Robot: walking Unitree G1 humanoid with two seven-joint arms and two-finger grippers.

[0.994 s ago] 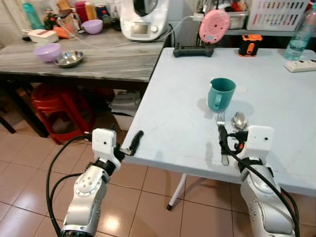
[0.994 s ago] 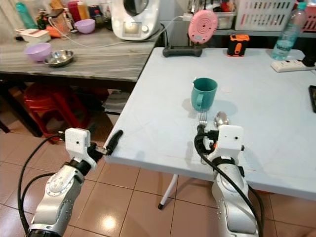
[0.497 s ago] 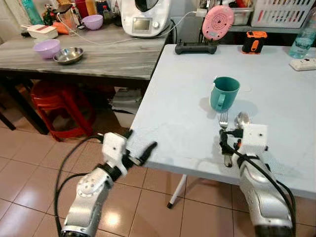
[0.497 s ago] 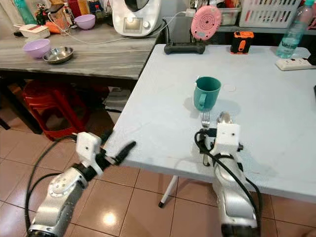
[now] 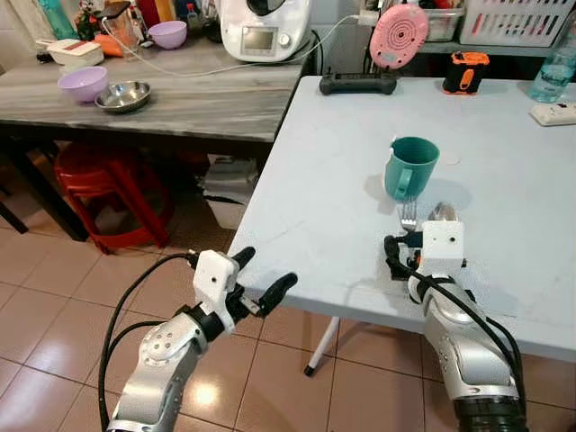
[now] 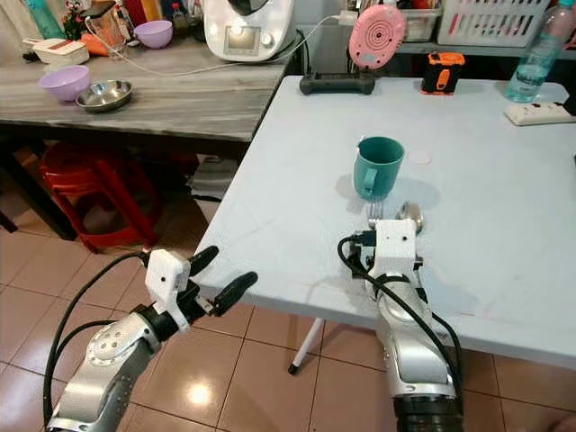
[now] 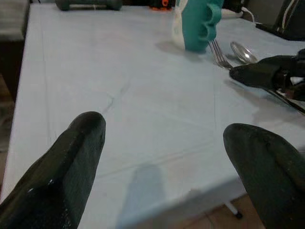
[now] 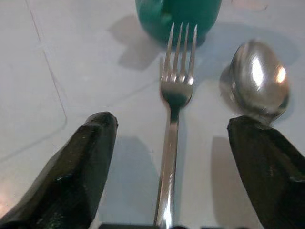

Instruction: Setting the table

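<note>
A teal mug (image 5: 409, 166) stands on the light blue table (image 5: 324, 207). Just in front of it lie a fork (image 8: 175, 95) and a spoon (image 8: 257, 81), side by side, heads toward the mug. My right gripper (image 8: 174, 143) hovers open low over their handles; one finger is left of the fork and the other sits over the spoon's handle, holding nothing. My left gripper (image 5: 263, 273) is open at the table's near left edge, slightly above the top, with nothing between its fingers (image 7: 76, 157).
A grey wooden side table (image 5: 180, 108) at the left carries purple bowls, a steel bowl (image 5: 122, 95) and a white appliance. A red stool (image 5: 108, 193) stands beneath it. A pink disc, a black bar, an orange box, a bottle and a power strip line the table's far side.
The left gripper's fingers have spread apart and it has shifted right along the table's edge. The right wrist has come forward over the cutlery handles. The fork, spoon and mug lie as before.
</note>
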